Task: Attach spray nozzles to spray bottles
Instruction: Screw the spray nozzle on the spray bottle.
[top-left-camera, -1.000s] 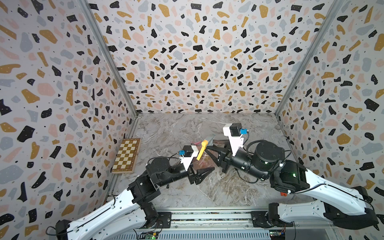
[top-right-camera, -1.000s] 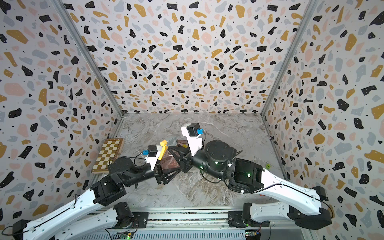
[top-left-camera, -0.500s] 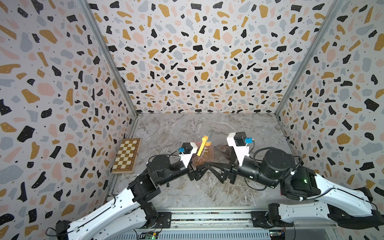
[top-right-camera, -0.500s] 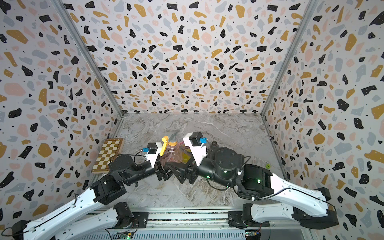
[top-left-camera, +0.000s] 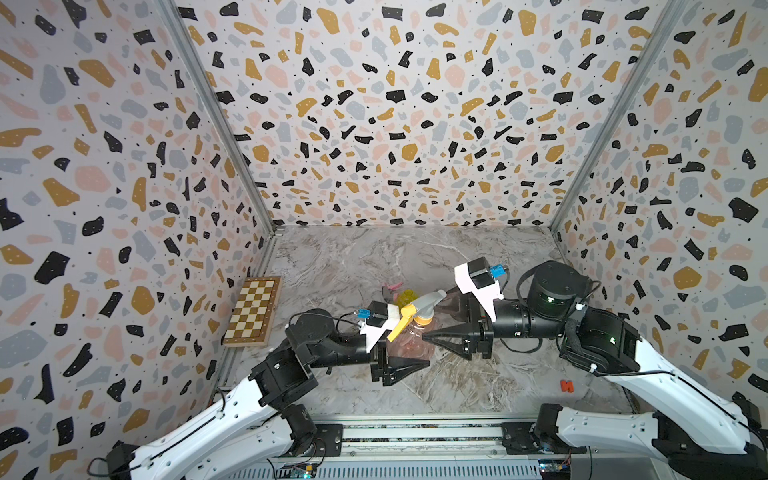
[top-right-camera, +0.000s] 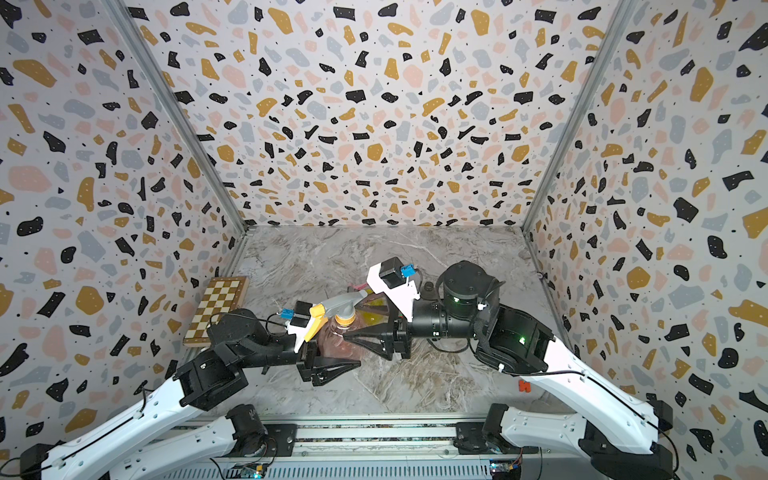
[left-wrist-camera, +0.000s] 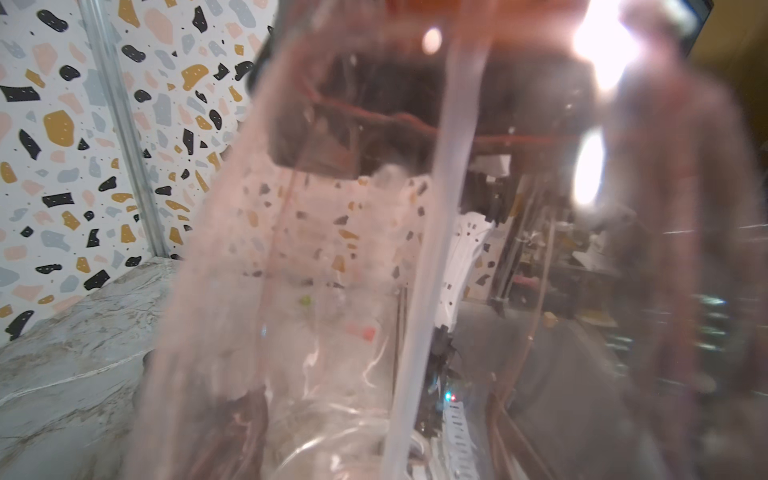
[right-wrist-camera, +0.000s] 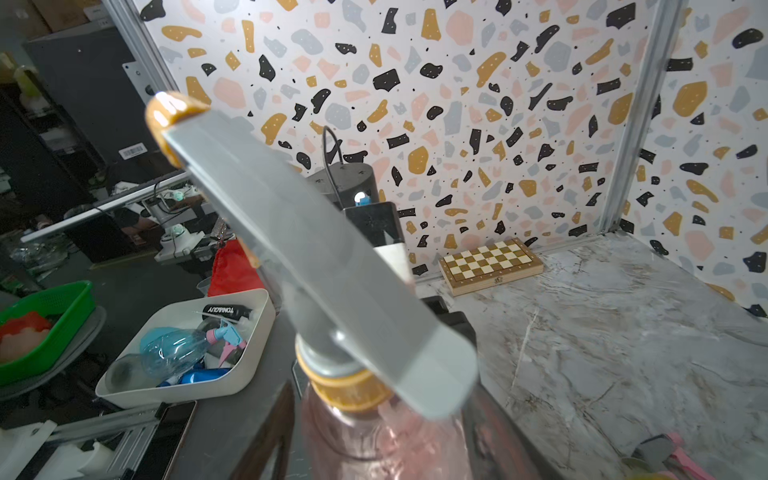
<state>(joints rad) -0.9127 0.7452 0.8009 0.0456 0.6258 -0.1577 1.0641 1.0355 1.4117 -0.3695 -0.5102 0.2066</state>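
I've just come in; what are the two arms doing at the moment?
The left gripper is shut on the pale pink bottle, holding it upright. The grey nozzle with the yellow trigger sits on its neck, its dip tube inside the bottle. The right gripper has its jaws on either side of the orange collar; whether they press on it I cannot tell. A yellow bottle is behind them.

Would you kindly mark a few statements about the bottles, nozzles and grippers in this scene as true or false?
1. The grey nozzle with the yellow trigger sits on the pink bottle. True.
2. The left gripper is open and empty. False: it is shut on the pink bottle.
3. The chessboard lies by the robot's right wall. False: it lies by the left wall.
4. A yellow bottle shows just beyond the pink bottle. True.
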